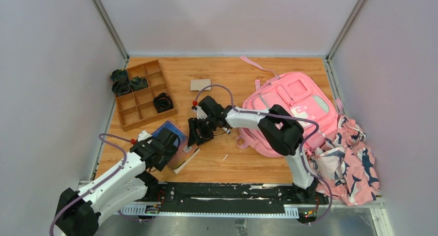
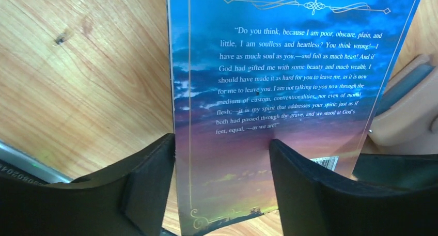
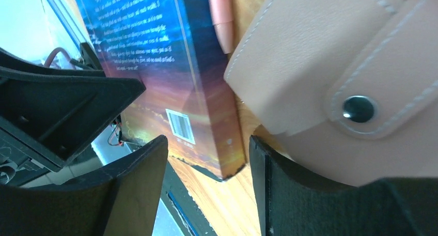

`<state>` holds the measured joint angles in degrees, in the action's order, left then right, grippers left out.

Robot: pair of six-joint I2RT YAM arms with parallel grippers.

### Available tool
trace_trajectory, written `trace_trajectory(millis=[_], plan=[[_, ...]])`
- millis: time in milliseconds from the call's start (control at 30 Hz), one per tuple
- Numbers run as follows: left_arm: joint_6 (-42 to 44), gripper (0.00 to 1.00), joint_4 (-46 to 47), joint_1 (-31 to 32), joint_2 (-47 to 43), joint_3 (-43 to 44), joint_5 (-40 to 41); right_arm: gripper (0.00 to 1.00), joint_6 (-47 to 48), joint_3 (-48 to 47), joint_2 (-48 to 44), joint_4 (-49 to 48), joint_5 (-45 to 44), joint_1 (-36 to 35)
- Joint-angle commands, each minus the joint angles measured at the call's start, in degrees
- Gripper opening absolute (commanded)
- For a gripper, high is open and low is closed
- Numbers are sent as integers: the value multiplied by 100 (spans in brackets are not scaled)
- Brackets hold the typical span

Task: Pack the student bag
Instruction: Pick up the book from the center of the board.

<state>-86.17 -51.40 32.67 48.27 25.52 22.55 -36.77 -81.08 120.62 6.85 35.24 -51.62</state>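
As far as my cameras show, packing has barely begun. Student bag [image 1: 292, 104]: pink, lying front-up at the far right of the tabletop [image 1: 232, 163], well apart from the loose items. Whether its main zip is open I cannot tell, and I see nothing going into it. Item, blue paperback book [image 2: 289, 76]: flat on the wood near the front left, back cover and barcode up. Left gripper [image 2: 222, 143]: fingers apart, poised over the book's lower end, one finger at its long edge, clamped on nothing that I can see. Right gripper [image 3: 206, 143]: fingers likewise apart, hanging over the book's barcode corner, holding nothing. Item, peach leather pouch [image 3: 310, 65] with a snap tab: just beside the book. Item, pink pen [image 3: 221, 14]: between book and pouch. Item, wooden compartment tray [image 1: 147, 121]: far left, dark coiled things [image 1: 163, 102] in some cells. Item, tan card [image 1: 200, 84]: mid-table, far side. Item, patterned cloth [image 1: 356, 163]: heaped beside the bag at the near right edge. My judgement: book, pouch and pen are all yet to be loaded, and the book looks the first candidate.
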Motion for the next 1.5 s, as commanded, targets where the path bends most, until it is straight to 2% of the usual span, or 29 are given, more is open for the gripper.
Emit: trace_trajectory(millis=[0,200,300,367,400,533,633,733,833,1000,1067,1167,1467], plan=[[-103,67,227,-41,-393,-337,-168,63,124,55,173,6,581,-196],[-163,48,232,-39,-1023,-403,-327,62,74,33,138,1,756,-416],[-180,42,227,-47,-1219,-346,-370,61,2,27,183,-35,773,-443],[-164,42,231,-42,-1314,-284,-381,61,-29,22,226,-45,780,-455],[-163,44,232,-43,-1340,-264,-382,61,-39,22,240,-44,790,-457],[-150,69,229,-41,-1321,-306,-348,60,-70,32,269,-67,800,-458],[-282,73,235,-41,-1172,-460,-424,60,-68,22,269,-69,791,-455],[-335,73,278,-37,-1026,-599,-472,60,-79,16,291,-70,791,-455],[-347,65,314,-34,-979,-653,-479,60,-76,4,321,-62,806,-454],[-250,32,295,-42,-1135,-524,-417,60,-68,-12,340,-58,822,-463],[-199,14,230,-37,-1228,-416,-367,60,-54,-28,340,-45,826,-466],[-115,1,72,-39,-1364,-241,-286,60,-41,-35,340,-25,833,-465],[519,0,-552,-39,-1928,536,-79,59,87,-74,166,178,890,-459]])
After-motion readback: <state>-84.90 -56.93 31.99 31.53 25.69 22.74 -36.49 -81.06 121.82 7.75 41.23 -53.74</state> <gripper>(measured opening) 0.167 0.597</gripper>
